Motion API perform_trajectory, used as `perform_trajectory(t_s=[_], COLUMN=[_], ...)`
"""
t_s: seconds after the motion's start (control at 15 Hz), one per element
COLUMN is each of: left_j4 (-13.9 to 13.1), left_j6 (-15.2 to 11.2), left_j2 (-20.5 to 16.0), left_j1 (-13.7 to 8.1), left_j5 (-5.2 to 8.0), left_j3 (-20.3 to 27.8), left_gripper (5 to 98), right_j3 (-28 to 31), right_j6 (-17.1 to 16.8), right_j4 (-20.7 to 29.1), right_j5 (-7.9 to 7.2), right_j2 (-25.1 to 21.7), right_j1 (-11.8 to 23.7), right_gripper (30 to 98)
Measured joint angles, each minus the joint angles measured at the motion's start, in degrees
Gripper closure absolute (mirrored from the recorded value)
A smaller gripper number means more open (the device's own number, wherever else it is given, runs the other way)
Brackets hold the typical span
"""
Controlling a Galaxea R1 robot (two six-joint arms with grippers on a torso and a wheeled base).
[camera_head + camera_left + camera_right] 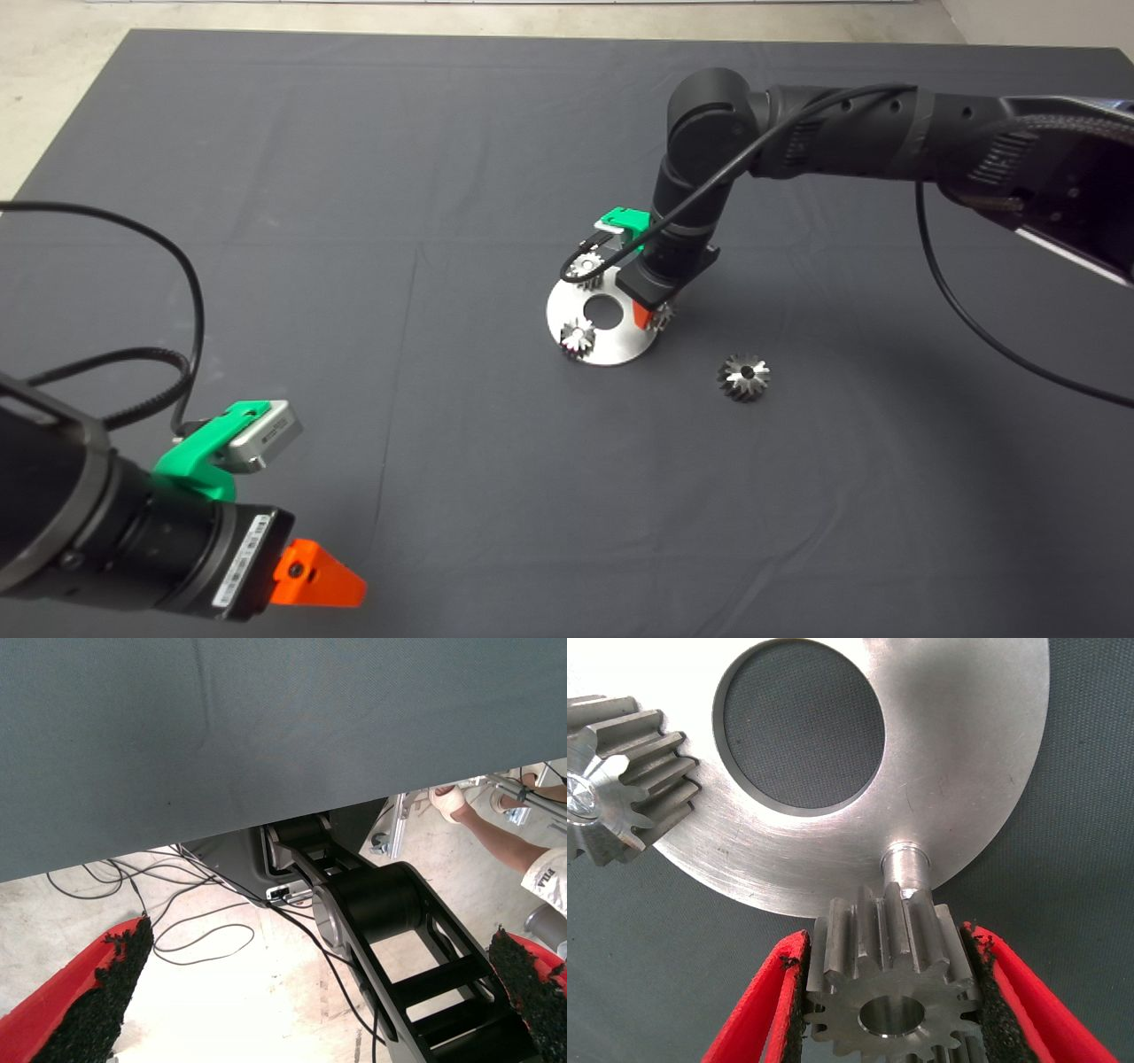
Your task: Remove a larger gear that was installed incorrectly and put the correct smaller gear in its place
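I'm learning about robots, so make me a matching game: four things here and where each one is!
1 big gear
2 small gear
3 round plate
4 left gripper

A waiting open, lower left
B between the right gripper's red fingers
C lying alone on the mat
D under two other gears

Pairs: 1-C, 2-B, 3-D, 4-A

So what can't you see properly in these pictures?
Head view: the black right arm hides most of the right hand and the small fine-toothed steel gear it grips.
Right wrist view: the bottom edge cuts that gear off.
Left wrist view: the picture's edge cuts off a person.
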Motion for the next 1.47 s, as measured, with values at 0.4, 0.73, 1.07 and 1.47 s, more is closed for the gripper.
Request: perform_trajectory(t_s=[0.4, 0.73, 1.07, 1.47], left_j4=[0.0, 0.0, 0.0, 0.0], left_j6=[0.0, 0.0, 0.0, 0.0], left_j2=[-0.2, -0.1, -0.1, 0.0], left_j1=[0.0, 0.0, 0.0, 0.0], left_j5=[-0.01, -0.01, -0.01, -0.01], left_j3=[0.0, 0.0, 0.0, 0.0], left_gripper=[5.9, 5.9, 5.9, 5.9], right_j3=[0.0, 0.0, 0.0, 0.1], right_j6=[0.0, 0.1, 0.1, 0.2], right_j4=[-0.7, -1.2, -2.6, -3.7], right_j5=[0.00, 0.02, 0.00, -0.01], right_j2=[0.0, 0.0, 0.2, 1.0], right_j1=[0.0, 0.2, 0.4, 0.3], right_gripper=[86.4, 86.3, 86.3, 86.4])
